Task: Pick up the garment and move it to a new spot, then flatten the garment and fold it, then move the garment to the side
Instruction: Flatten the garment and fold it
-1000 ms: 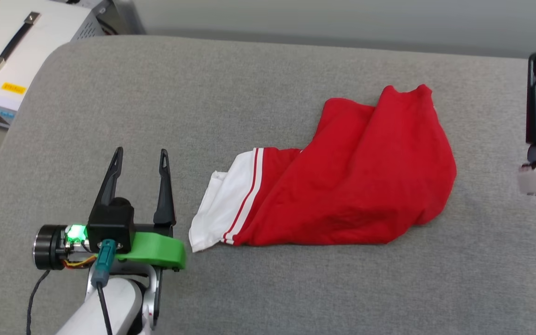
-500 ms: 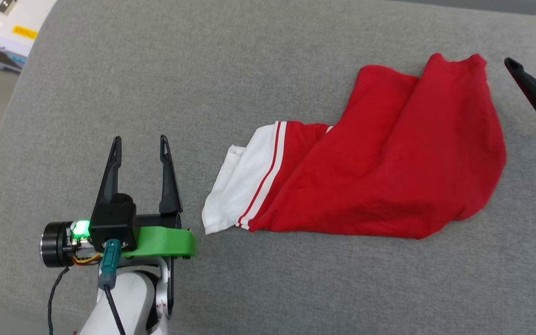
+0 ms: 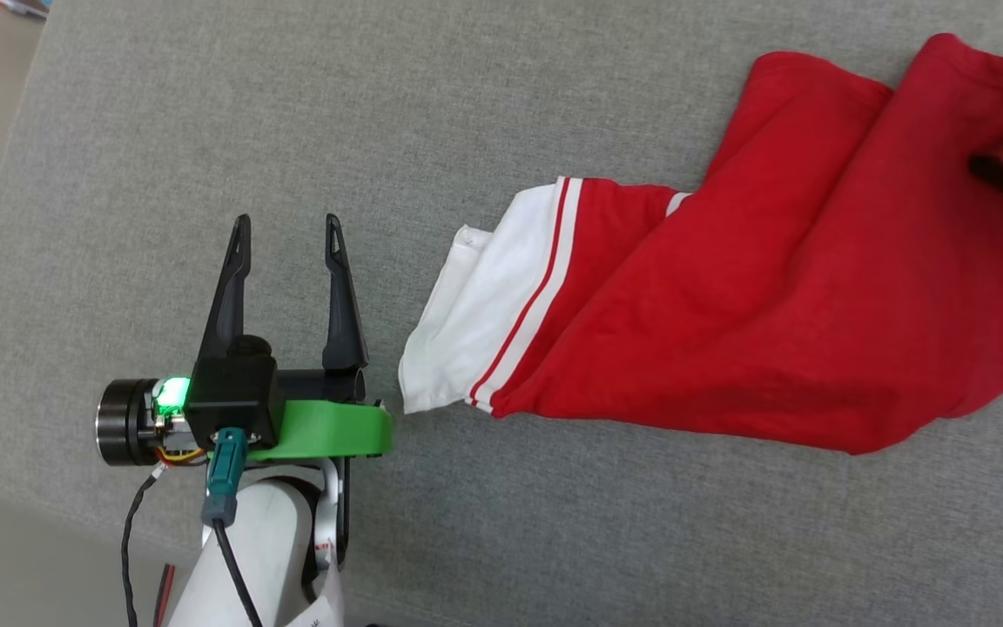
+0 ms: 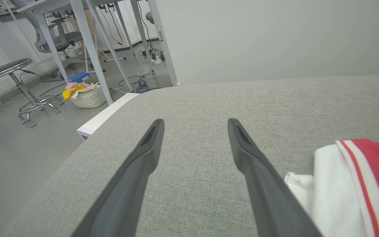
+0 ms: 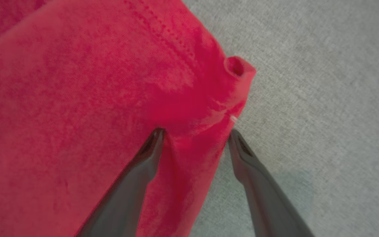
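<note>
Garment (image 5: 77,98) edge inside wide-spread right hand (image 5: 196,132)

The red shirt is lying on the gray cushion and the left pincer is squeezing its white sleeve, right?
Not quite. The red shirt does lie on the gray cushion, but the left pincer is open and empty. It sits beside the white sleeve, not squeezing it. The head view shows this.

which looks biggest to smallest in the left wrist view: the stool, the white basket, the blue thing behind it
1. stool, largest
2. white basket
3. blue thing, smallest
All three stand far back at much the same depth, so the order looks safe.
</note>
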You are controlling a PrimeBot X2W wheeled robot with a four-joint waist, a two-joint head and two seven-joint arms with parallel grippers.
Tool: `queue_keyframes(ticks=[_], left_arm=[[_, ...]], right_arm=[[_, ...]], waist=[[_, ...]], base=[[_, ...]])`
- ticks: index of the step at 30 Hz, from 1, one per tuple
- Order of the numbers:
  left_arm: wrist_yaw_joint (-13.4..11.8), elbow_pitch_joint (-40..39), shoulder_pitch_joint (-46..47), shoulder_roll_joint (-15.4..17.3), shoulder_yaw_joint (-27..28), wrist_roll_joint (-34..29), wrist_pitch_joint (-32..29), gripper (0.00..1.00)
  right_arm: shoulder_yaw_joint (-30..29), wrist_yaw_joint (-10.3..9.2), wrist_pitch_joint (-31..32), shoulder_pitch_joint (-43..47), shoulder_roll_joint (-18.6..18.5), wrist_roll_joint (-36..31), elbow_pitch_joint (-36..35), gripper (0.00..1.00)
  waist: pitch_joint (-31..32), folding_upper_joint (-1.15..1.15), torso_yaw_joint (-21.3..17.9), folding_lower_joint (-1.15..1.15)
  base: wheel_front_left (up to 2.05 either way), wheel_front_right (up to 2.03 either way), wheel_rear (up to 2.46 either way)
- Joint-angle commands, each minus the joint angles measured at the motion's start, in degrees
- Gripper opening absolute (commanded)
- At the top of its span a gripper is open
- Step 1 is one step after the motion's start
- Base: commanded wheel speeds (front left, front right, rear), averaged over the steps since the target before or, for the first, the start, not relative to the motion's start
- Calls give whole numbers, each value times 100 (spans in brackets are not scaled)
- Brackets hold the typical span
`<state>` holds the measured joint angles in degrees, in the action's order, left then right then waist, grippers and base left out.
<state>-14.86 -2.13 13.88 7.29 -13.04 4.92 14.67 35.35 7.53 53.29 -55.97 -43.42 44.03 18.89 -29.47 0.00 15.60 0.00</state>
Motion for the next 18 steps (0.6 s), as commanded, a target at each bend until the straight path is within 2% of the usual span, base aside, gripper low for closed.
queue_keyframes(ticks=[1,8,9,10,18], left_arm=[[36,-1,111,-58,51,-65,32,100],[160,63,119,-184,186,-172,32,100],[178,75,115,-193,207,-188,32,100],[191,87,111,-199,225,-200,32,100],[297,213,14,-204,311,-325,32,100]], right_arm=[[181,-4,87,78,15,-26,103,100],[602,-4,-112,513,-61,167,419,100],[637,-4,-206,508,-96,186,428,87],[657,-4,-297,486,-117,192,421,0],[602,-4,-1884,-20,-222,57,72,0]], waist=[[-210,0,179,0],[-211,0,207,0],[-188,0,191,0],[-165,0,173,0],[252,0,-23,0]], base=[[0,0,0],[0,0,0],[0,0,0],[0,0,0],[0,0,0]])
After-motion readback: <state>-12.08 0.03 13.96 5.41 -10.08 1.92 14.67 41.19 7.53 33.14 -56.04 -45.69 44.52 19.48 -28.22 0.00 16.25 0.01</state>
